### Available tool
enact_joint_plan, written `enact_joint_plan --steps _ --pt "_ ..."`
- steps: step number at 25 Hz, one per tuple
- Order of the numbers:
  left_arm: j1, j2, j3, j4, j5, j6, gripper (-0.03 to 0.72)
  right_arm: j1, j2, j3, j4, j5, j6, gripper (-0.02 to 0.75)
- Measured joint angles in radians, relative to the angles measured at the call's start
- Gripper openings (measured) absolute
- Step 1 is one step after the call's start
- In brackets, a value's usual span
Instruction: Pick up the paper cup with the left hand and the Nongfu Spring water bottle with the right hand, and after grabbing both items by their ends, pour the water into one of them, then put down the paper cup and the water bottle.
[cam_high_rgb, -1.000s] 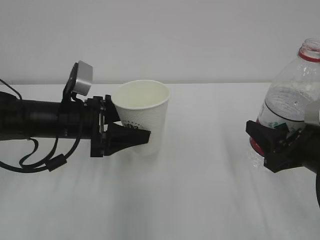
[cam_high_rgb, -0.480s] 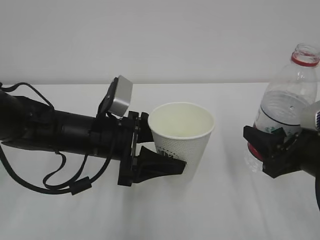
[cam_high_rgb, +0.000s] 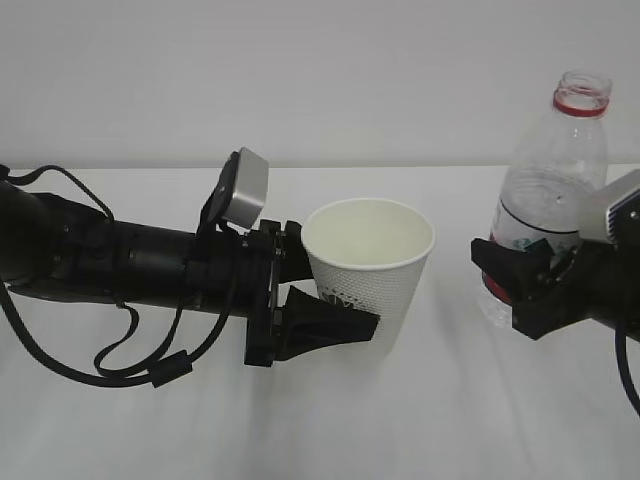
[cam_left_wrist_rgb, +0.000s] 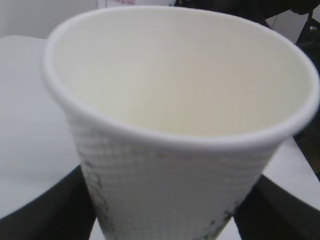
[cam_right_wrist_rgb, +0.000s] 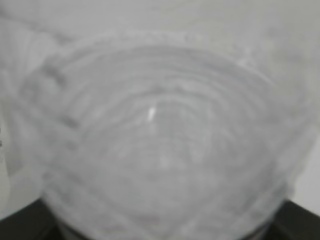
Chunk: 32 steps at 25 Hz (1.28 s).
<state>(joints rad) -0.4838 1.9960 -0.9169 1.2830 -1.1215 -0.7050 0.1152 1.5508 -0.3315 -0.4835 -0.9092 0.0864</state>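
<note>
White table (cam_high_rgb: 330, 420); left fingers (cam_high_rgb: 335, 325) round paper cup (cam_high_rgb: 370, 265), right fingers (cam_high_rgb: 497, 278) round bottle (cam_high_rgb: 550, 190).

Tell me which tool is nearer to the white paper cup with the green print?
Left. The left tool is shut on the white tapered paper cup, its fingers at the lower wall. The right tool stands apart to the cup's right, gripping the clear ribbed plastic bottle.

- The paper cup (cam_high_rgb: 368, 265) is white with a dimpled wall and a dark green print low on its side. It stands upright, mouth open, and looks empty inside.
- The water bottle (cam_high_rgb: 548, 190) is clear ribbed plastic with a red neck ring, uncapped, tilted slightly; its contents are probably hard to judge through blur.
</note>
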Motion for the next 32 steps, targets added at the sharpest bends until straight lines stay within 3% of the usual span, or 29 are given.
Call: enact_joint_plan --steps 21,32 --pt "0.0 0.0 0.0 -0.005 -0.019 0.0 0.566 0.0 0.0 -0.223 -0.115 0.136 0.0 0.503" --pt "0.0 0.0 0.0 -0.005 -0.019 0.0 0.565 0.0 0.0 -0.275 -0.123 0.167 -0.121 0.503"
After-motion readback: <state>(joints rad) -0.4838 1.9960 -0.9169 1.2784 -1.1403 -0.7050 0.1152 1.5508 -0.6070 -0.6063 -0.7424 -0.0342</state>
